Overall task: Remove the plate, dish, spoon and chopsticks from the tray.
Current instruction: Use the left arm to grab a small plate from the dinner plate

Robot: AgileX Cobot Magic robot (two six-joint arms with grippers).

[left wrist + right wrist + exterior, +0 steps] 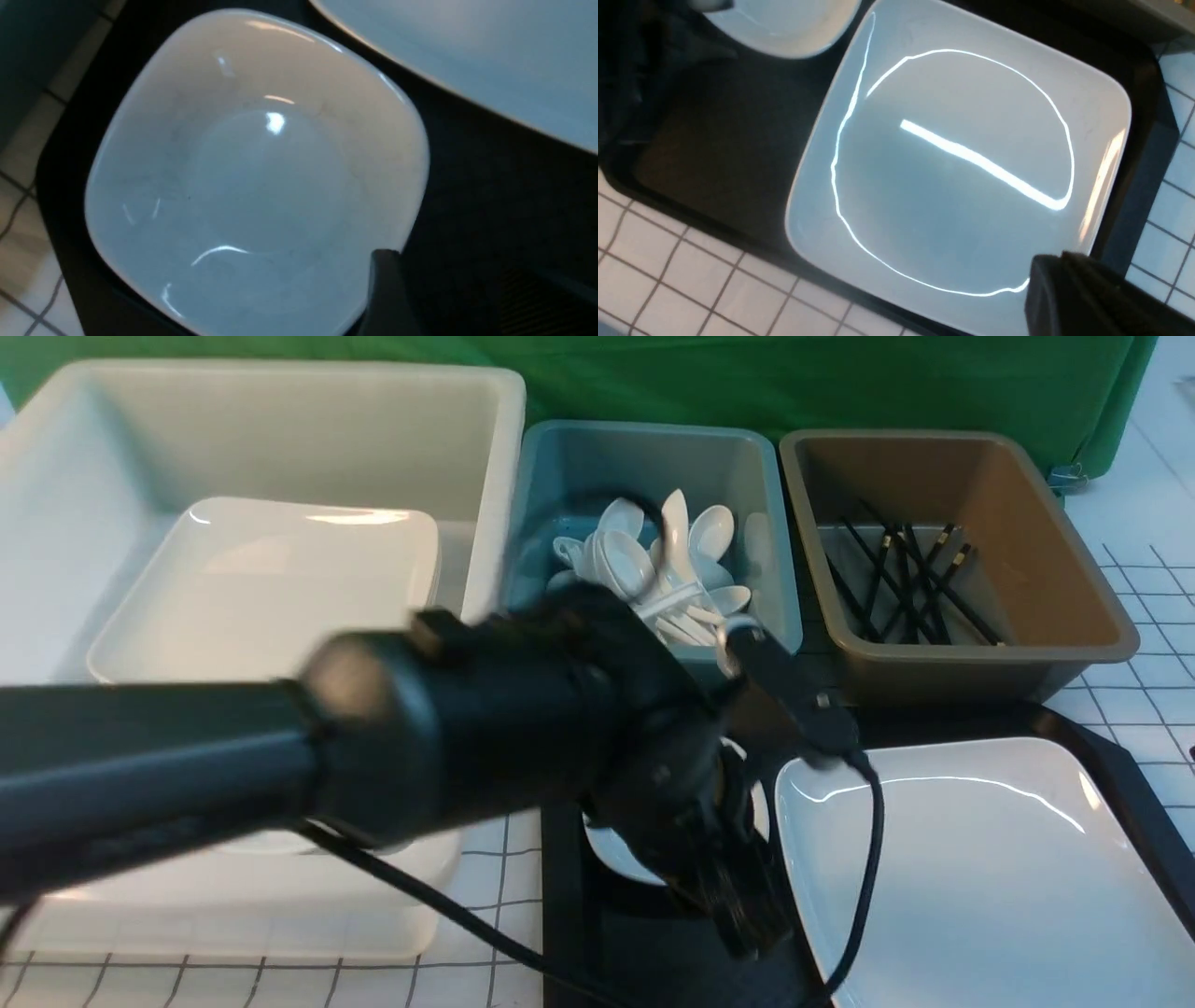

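Hovering left claw (744, 917), finger (387, 294) by dish (252, 177) rim

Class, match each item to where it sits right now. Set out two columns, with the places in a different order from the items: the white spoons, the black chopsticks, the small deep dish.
Items:
1. white spoons
2. black chopsticks
3. small deep dish

Places:
A. brown tub
B. black tray
C. teal tub

Pairs: 1-C, 2-A, 3-B
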